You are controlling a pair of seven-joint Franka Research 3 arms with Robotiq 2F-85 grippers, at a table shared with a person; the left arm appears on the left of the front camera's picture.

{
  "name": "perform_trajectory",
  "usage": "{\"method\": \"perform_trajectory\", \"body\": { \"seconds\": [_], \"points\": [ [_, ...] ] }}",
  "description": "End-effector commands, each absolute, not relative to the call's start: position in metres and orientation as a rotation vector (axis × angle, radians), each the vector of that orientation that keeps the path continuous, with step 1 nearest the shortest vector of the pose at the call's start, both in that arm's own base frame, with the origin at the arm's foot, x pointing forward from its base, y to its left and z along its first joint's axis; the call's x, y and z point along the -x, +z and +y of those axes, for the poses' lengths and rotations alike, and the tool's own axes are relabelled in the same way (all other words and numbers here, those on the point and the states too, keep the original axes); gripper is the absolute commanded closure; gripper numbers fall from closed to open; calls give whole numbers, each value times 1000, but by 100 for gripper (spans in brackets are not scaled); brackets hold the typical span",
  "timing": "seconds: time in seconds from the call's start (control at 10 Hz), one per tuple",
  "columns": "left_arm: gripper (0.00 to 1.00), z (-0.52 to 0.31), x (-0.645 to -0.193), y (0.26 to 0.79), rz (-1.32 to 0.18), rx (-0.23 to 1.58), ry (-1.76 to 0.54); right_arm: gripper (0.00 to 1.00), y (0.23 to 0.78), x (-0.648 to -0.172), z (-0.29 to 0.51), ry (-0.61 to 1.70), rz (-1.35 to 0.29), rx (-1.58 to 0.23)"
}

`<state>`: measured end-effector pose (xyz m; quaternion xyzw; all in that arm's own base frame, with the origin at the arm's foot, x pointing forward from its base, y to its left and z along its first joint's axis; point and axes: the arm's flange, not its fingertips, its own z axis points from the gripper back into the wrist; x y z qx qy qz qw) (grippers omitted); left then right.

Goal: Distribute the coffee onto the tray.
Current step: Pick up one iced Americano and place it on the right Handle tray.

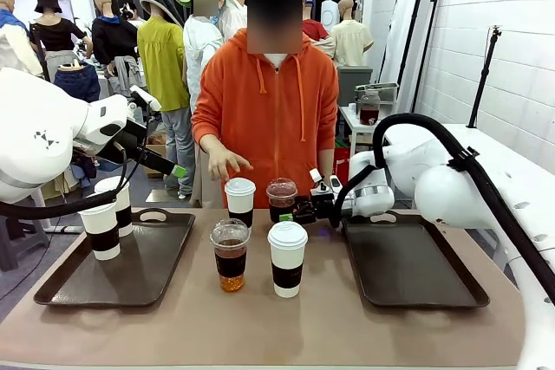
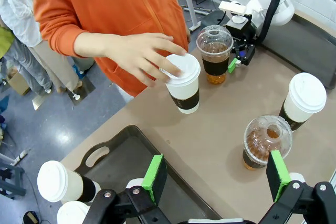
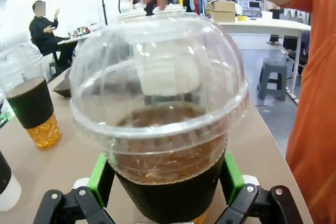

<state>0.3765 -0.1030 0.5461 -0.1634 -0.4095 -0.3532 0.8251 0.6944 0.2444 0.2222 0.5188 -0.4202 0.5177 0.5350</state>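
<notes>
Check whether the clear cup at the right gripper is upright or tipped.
Upright: the clear cup stands on the table, dome lid uppermost, between the right gripper's pads.

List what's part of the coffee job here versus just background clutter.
Job: left tray with two white cups; near white cup, far white cup; near clear cup, far clear cup; right tray.
Lying about: grey stool, black stand, jar.

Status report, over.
Left gripper open over left tray. Right gripper shut on far clear cup, on table. Person's hand just above white cup beside it.
</notes>
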Motion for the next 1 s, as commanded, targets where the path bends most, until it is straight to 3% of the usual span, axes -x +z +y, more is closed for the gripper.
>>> {"method": "perform_trajectory", "body": {
  "seconds": [0.0, 0.2, 0.4, 0.9],
  "points": [
    [0, -102, -377, 545, -868, 354, -750, 0, 220, -709, 253, 1187, -1005, -1228],
    [0, -102, -377, 545, -868, 354, -750, 0, 218, -710, 250, 1173, -1004, -1254],
    [0, -102, -377, 545, -868, 354, -750, 38, 217, -709, 249, 1152, -1026, -1253],
    [0, -102, -377, 545, -868, 354, -750, 38, 221, -706, 247, 1170, -1024, -1274]
  ]
}}
